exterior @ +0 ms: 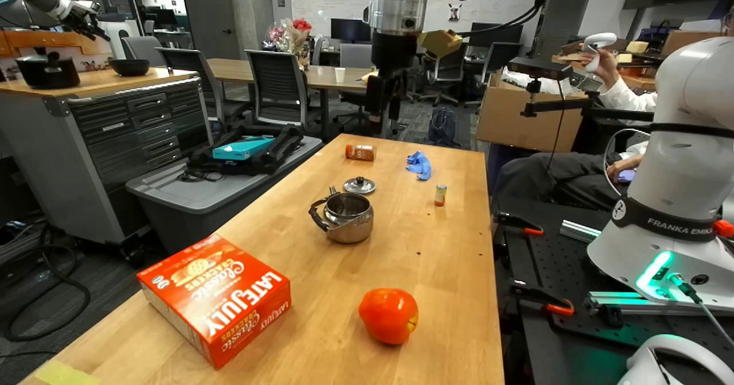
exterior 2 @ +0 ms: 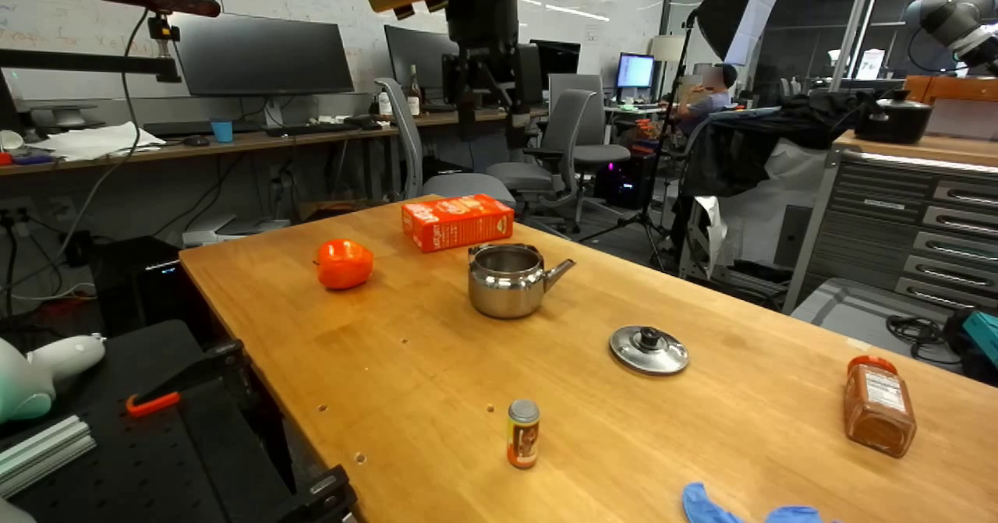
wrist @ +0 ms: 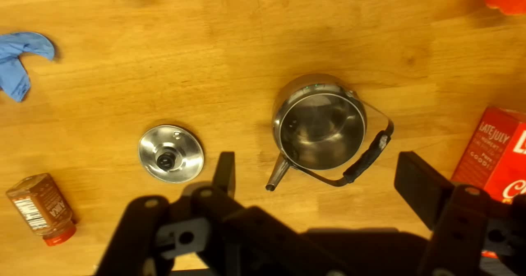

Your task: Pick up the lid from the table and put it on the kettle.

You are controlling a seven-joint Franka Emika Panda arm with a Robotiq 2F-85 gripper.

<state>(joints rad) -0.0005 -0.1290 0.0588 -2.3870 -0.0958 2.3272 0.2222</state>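
The small shiny metal lid [exterior: 359,186] lies flat on the table with its black knob up, in both exterior views [exterior 2: 649,350] and in the wrist view [wrist: 185,156]. The steel kettle [exterior: 352,230] stands upright and uncovered a short way from the lid, its dark handle folded to one side; it also shows in an exterior view [exterior 2: 507,293] and in the wrist view [wrist: 316,82]. My gripper [exterior: 384,114] is open and empty, high above the table, also in an exterior view [exterior 2: 491,127]. In the wrist view its fingers [wrist: 318,167] are wide apart, touching nothing.
On the wooden table [exterior: 447,270] are a red cracker box [exterior: 223,293], a red-orange tomato-like fruit [exterior: 390,316], a small spice can [exterior 2: 523,433], a lying spice jar [exterior 2: 879,406] and a blue glove [exterior: 419,166]. The robot base [exterior: 676,201] stands beside the table.
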